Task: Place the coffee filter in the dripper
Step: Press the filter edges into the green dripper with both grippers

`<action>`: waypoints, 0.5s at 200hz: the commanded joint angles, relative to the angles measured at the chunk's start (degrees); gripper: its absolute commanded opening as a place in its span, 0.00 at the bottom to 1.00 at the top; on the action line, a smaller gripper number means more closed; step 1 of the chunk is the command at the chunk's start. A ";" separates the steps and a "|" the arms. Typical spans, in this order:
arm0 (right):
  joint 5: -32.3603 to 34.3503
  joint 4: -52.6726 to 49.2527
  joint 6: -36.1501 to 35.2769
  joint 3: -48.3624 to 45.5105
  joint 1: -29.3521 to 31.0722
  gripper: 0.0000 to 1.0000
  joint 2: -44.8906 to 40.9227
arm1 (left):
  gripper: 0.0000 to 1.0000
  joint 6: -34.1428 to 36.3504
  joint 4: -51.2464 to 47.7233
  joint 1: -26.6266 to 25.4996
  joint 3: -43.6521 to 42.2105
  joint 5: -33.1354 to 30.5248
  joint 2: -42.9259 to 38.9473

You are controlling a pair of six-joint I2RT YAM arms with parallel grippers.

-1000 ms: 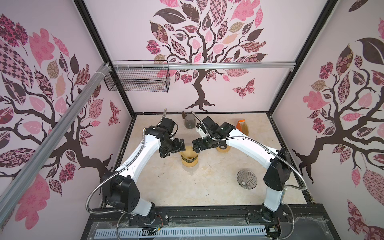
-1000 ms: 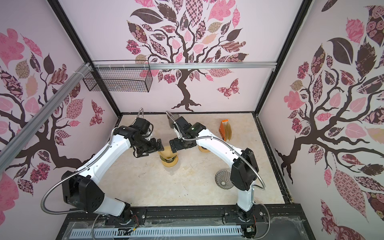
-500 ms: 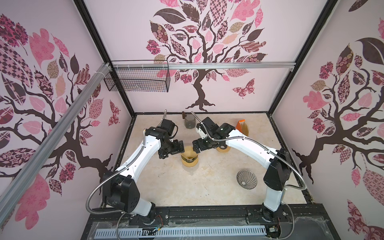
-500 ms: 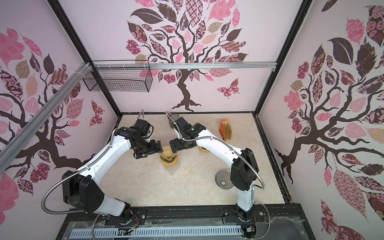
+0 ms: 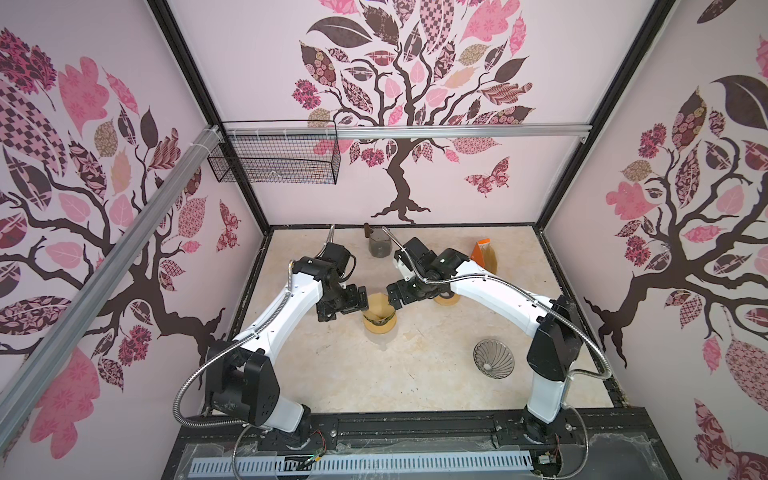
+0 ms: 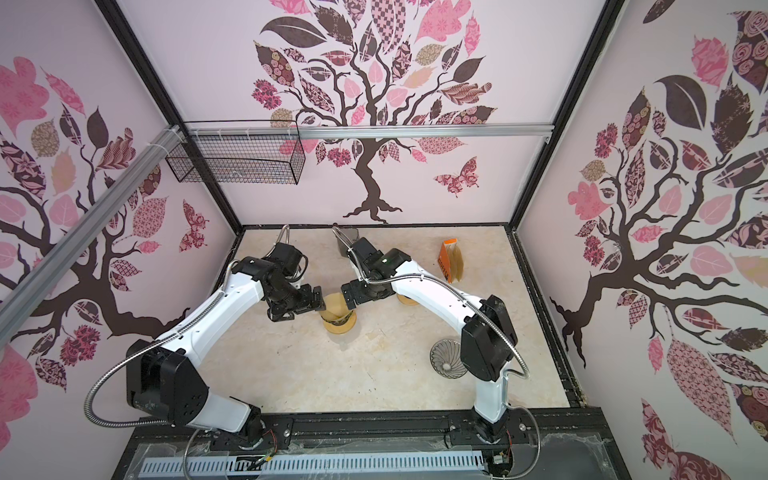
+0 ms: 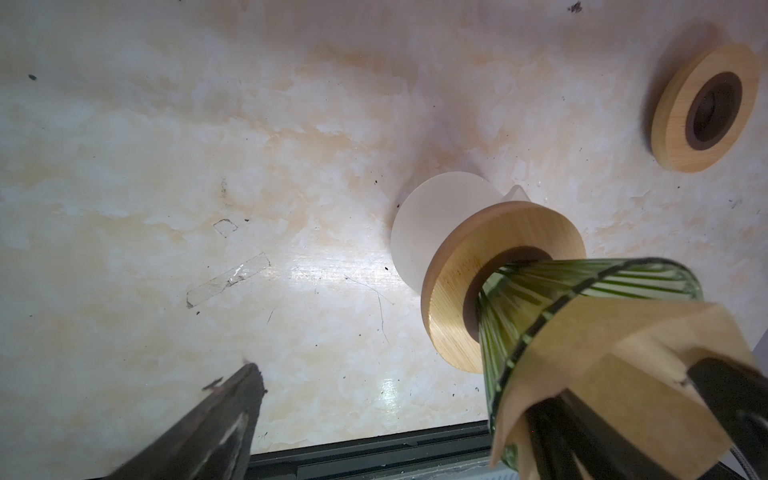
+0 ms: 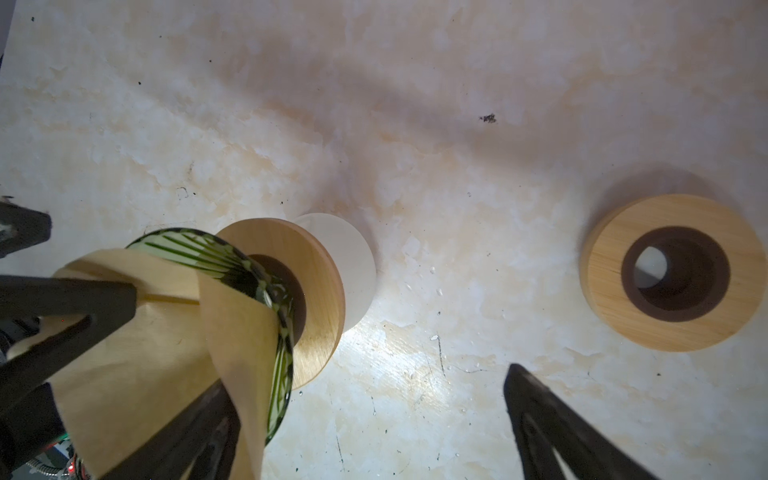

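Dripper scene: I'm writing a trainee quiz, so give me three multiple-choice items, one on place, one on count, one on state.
1. Where is the filter? A in the dripper; B under it; C beside it.
2. How many wooden rings show? A one; B two; C four.
3. The left gripper and right gripper are: A both open; B both shut; C one shut.
A: paper stands in the green glass. B: one ring under the dripper, one spare. A: both pairs of jaws stand spread.
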 commanded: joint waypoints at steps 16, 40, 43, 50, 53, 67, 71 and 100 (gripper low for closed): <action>1.06 -0.15 -1.00 0.24 -0.15 0.98 -0.94 | 0.98 0.85 0.30 -0.46 -1.75 0.37 -0.66; 1.07 0.03 -0.98 -0.31 -0.12 0.98 -0.92 | 0.98 0.61 0.44 -0.64 -2.11 0.55 -0.50; 1.14 0.02 -1.00 -0.35 -0.16 0.98 -0.92 | 0.98 0.58 0.56 -0.64 -2.19 0.58 -0.47; 1.16 -0.01 -1.01 -0.51 -0.17 0.98 -0.92 | 0.98 0.54 0.74 -0.72 -2.36 0.71 -0.39; 1.16 0.00 -1.02 -0.57 -0.15 0.99 -0.92 | 0.98 0.55 0.79 -0.73 -2.41 0.66 -0.39; 1.23 0.10 -1.01 -0.88 -0.12 0.99 -0.92 | 0.98 0.32 0.91 -0.71 -2.48 0.71 -0.13; 1.32 0.11 -1.06 -0.84 -0.15 0.99 -0.85 | 0.98 0.18 0.89 -0.80 -2.60 0.72 -0.07; 1.69 -0.01 -1.23 -1.23 -0.16 0.99 -0.74 | 0.98 -0.28 1.11 -1.04 -2.66 0.77 -0.02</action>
